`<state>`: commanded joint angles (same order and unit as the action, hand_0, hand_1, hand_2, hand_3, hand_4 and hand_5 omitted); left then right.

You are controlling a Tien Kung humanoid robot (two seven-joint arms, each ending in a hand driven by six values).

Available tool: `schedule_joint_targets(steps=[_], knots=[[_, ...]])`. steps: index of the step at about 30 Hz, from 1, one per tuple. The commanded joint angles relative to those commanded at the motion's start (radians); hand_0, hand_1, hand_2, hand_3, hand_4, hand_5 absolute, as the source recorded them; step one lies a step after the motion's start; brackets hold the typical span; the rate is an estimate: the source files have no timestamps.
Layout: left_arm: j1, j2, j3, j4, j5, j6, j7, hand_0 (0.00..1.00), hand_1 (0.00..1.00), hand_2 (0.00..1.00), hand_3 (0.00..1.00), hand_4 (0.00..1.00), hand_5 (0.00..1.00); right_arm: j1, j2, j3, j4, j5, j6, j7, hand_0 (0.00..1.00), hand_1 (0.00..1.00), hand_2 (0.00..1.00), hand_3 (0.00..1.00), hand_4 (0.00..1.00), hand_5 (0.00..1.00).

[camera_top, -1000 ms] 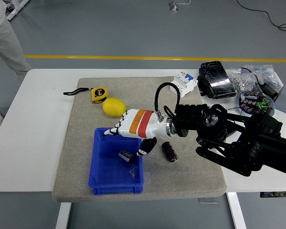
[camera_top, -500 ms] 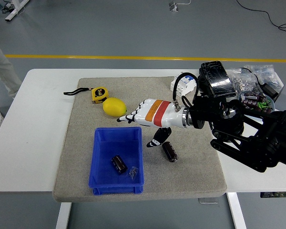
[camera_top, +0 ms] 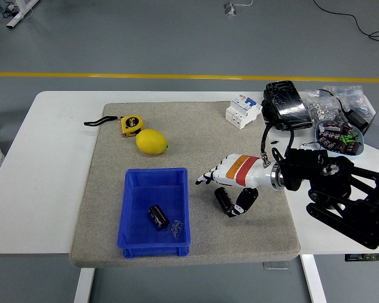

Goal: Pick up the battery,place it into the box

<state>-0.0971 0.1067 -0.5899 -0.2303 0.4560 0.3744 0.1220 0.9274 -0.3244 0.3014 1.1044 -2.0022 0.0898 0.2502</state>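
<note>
A black cylindrical battery (camera_top: 158, 216) lies inside the blue box (camera_top: 134, 189), beside a small clear piece. A second black battery (camera_top: 223, 200) lies on the grey mat just right of the box. My right hand (camera_top: 230, 180), white with an orange and red band, hovers right over this second battery with fingers spread, holding nothing; its thumb is beside the battery's right end. My left arm is out of view.
A lemon (camera_top: 151, 141) and a yellow tape measure (camera_top: 131, 124) lie on the mat (camera_top: 252, 233) behind the box. A white breaker (camera_top: 242, 111), a black pack (camera_top: 286, 105), bags of parts and a bowl (camera_top: 338, 137) crowd the table's right rear.
My right hand let the battery drop into the box, then drew back right and down; it now hovers over the second battery. The person at the far left walked almost out of view.
</note>
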Motion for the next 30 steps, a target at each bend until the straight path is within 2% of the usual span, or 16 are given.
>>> schedule_joint_targets(steps=[11,22,23,30], knots=[[-0.001,-0.003,0.001,0.0,-0.005,0.0,-0.001,0.561,0.509,0.619,0.623,0.728,0.581,-0.022,-0.002,-0.003,-0.061,-0.009,-0.028,0.005,0.698,0.649,0.758,0.877,0.993,0.236],[0.002,-0.002,-0.008,-0.001,0.016,-0.003,0.005,0.562,0.515,0.62,0.623,0.728,0.582,-0.032,0.035,0.025,-0.081,0.028,-0.04,0.0,0.69,0.644,0.747,0.857,0.998,0.262],[0.002,-0.002,-0.009,-0.001,0.017,-0.003,0.006,0.563,0.515,0.621,0.624,0.728,0.582,-0.034,0.038,0.025,-0.08,0.032,-0.044,0.001,0.674,0.631,0.73,0.823,0.998,0.266],[0.005,-0.002,-0.012,-0.002,0.022,-0.003,0.008,0.569,0.515,0.621,0.624,0.727,0.581,-0.042,0.055,0.014,-0.095,0.043,-0.061,0.004,0.658,0.612,0.718,0.803,0.998,0.265]])
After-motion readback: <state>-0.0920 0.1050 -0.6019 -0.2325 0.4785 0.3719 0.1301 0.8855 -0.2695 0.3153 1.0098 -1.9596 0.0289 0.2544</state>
